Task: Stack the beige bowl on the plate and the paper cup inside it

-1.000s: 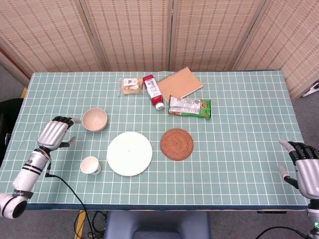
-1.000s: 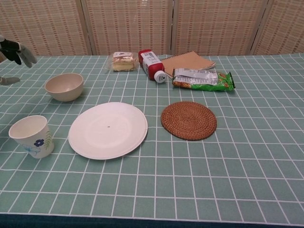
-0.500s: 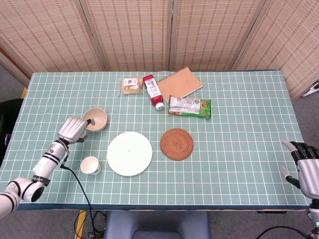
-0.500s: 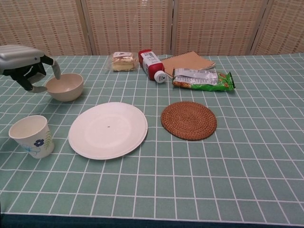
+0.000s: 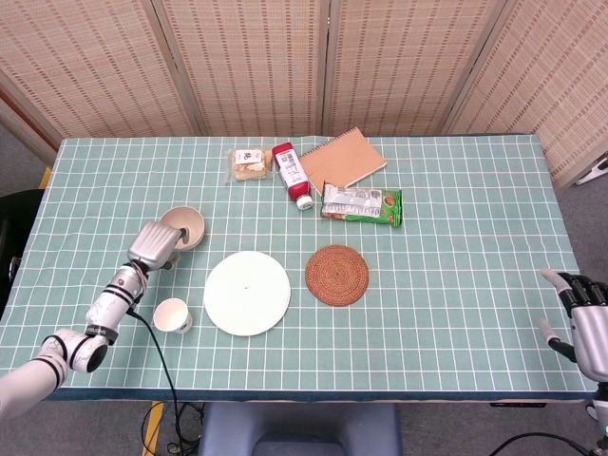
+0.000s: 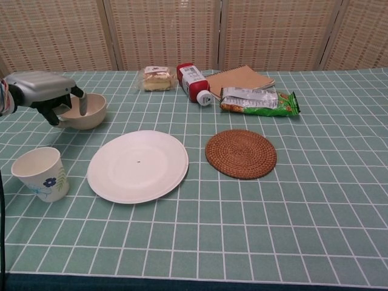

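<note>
Beige and plain, the single bowl sits on the green checked tablecloth to the left of the white plate, which lies flat and bare. The left hand is at the bowl's near-left rim, one finger inside it and the thumb outside; whether the fingers actually press the rim cannot be told. One paper cup stands upright in front of the bowl, printed with a small blue flower. The right hand shows only in the head view, partly cut off at the table's near-right corner, holding nothing, its fingers somewhat apart. At the far side lie one wrapped sandwich, one red bottle on its side, one brown notebook and one green snack packet; their lettering is too small to read. A woven coaster lies right of the plate.
</note>
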